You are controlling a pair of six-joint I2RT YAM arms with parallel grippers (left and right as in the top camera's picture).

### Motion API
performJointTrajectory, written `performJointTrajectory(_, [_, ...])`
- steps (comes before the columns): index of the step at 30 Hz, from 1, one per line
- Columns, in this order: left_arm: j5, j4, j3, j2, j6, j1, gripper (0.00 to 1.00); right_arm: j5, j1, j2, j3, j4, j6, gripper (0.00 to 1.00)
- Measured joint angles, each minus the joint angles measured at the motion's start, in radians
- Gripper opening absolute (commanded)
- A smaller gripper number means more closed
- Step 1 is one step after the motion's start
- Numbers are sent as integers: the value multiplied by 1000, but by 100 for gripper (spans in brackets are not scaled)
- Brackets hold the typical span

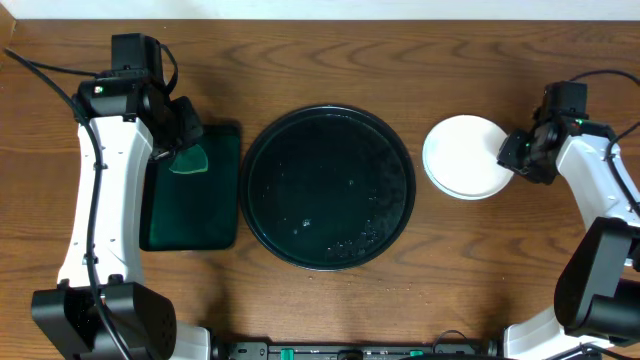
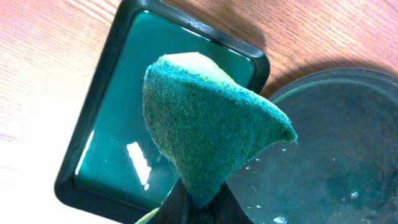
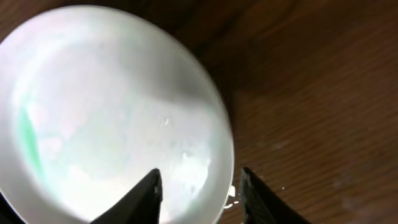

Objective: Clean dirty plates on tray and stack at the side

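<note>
The white plates (image 1: 462, 155) lie stacked on the wood tabletop, to the right of the round black tray (image 1: 320, 180). The tray holds no plate, only water droplets. My right gripper (image 1: 512, 155) is open at the stack's right edge. In the right wrist view its fingers (image 3: 199, 177) straddle the rim of the top plate (image 3: 106, 106), which has a faint green tint at its left. My left gripper (image 1: 185, 150) is shut on a green sponge (image 1: 190, 160). The left wrist view shows the sponge (image 2: 205, 124) pinched in the fingers (image 2: 202, 202) above the trays.
A dark rectangular tray (image 1: 190, 220) lies left of the round tray, under the sponge. Its wet teal floor shows in the left wrist view (image 2: 106, 137), with the round tray's rim (image 2: 336, 143) beside it. Both arms' bases stand at the table's front edge.
</note>
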Motion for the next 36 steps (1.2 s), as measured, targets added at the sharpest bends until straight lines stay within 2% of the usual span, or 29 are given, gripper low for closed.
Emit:
performJointTrajectory(1, [0,1,0,0,20,0,7,-1,3,0,6,-17,-7,69])
performJointTrajectory(4, [-3,31,-8,0,134,6,7,-14,52,6,147,-154,-48,73])
performJointTrajectory(8, [-3,110,-76,0,229,10,7,-21,116,5,346,-256,-65,75])
performJointTrajectory(12, [-4,237,-194,5,259,12,7,-26,180,2,414,-274,-79,76])
performJointTrajectory(17, [-56,291,-344,11,223,13,7,-28,213,2,415,-299,-89,77])
performJointTrajectory(20, [-72,374,-424,11,207,13,7,-23,223,2,415,-298,-104,77])
performJointTrajectory(22, [-80,430,-466,13,205,13,17,-17,235,2,415,-301,-115,78])
performJointTrajectory(26, [-83,504,-539,13,200,13,70,15,254,2,415,-313,-133,79])
performJointTrajectory(32, [-86,507,-558,12,197,13,72,51,279,2,415,-314,-156,80])
performJointTrajectory(36, [-85,387,-528,-26,185,13,72,60,280,2,415,-328,-182,81])
